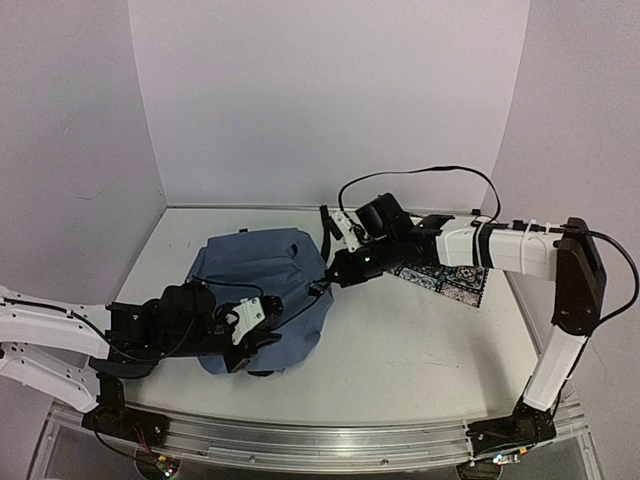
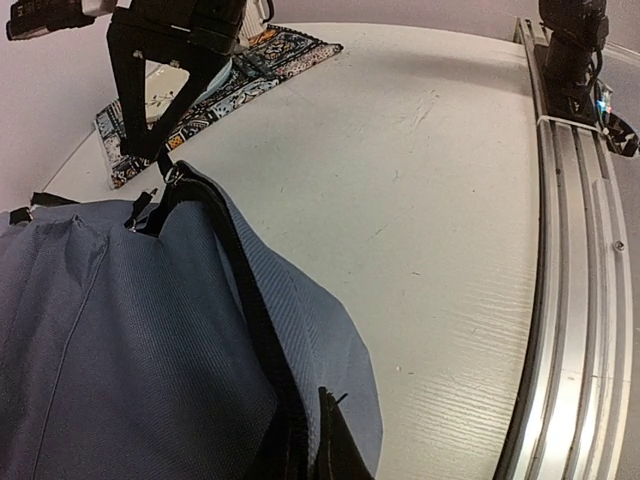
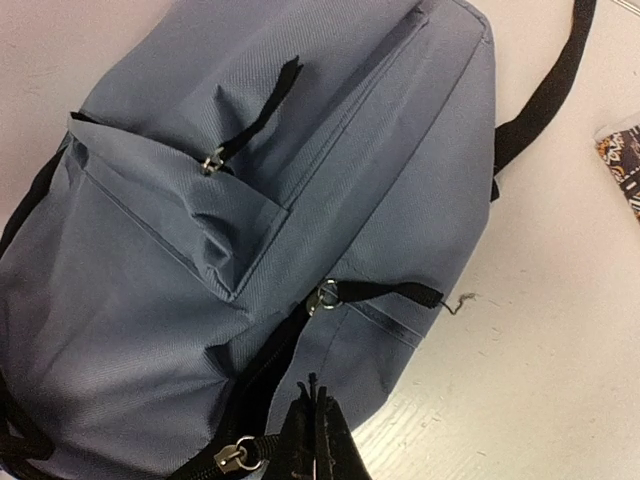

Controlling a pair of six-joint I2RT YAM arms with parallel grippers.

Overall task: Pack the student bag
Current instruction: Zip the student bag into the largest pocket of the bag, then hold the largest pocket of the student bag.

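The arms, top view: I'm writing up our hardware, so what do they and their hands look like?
Both have white tubular links and black joints. The right arm carries a thin black cable looping above it. The left arm turns black toward its wrist. The left hand and right hand are black with white trim and slim dark fingers.

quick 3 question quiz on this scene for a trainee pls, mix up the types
1. True or false: the left hand and the right hand both hang open above the student bag.
2. Where does the patterned flat item lie? A: on the bag. B: on the table, under the right arm. C: in the left hand.
3. Fill in: the bag's straps and zip tapes are ___ in colour.

Key:
1. False: both are shut at the bag's zipped edge.
2. B.
3. Black.
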